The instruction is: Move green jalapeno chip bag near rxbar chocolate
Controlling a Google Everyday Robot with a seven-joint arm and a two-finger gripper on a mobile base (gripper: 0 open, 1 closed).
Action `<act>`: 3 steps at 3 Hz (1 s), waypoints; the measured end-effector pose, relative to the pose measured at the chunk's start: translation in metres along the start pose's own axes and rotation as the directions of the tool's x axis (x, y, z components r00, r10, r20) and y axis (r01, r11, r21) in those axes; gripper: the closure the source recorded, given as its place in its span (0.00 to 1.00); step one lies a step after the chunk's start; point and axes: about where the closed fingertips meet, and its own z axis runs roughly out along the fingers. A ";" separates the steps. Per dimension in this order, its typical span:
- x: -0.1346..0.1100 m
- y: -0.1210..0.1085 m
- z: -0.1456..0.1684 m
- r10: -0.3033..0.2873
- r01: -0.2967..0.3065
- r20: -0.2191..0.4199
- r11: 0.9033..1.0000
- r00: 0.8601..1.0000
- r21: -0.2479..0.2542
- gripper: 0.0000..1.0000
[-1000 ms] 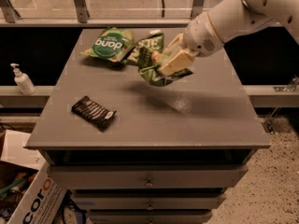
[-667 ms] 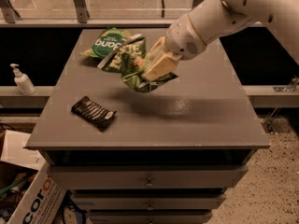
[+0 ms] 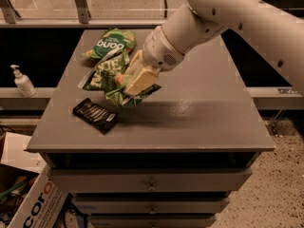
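My gripper (image 3: 134, 83) is shut on the light-green jalapeno chip bag (image 3: 108, 75) and holds it just above the grey tabletop (image 3: 199, 108), left of the middle. The bag hangs crumpled from the cream fingers (image 3: 141, 82). The rxbar chocolate (image 3: 95, 115), a flat dark bar with white lettering, lies on the table just below and left of the bag, close to it. The white arm (image 3: 223, 18) reaches in from the upper right.
A darker green "dang" bag (image 3: 110, 43) lies at the back left of the table, right behind the held bag. A soap dispenser (image 3: 22, 81) stands on a ledge to the left. Drawers (image 3: 152, 184) are below the top. A cardboard box (image 3: 28, 198) sits on the floor at lower left.
My gripper has carried the jalapeno chip bag leftward and toward the front, from the table's back middle to just beside the rxbar chocolate.
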 end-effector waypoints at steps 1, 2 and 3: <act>0.016 -0.002 0.015 0.011 -0.011 -0.019 1.000 1.000 -0.014 1.00; 0.032 0.001 0.026 0.026 -0.027 -0.034 0.999 0.999 -0.029 1.00; 0.041 0.008 0.033 0.042 -0.045 -0.050 0.997 0.998 -0.059 0.82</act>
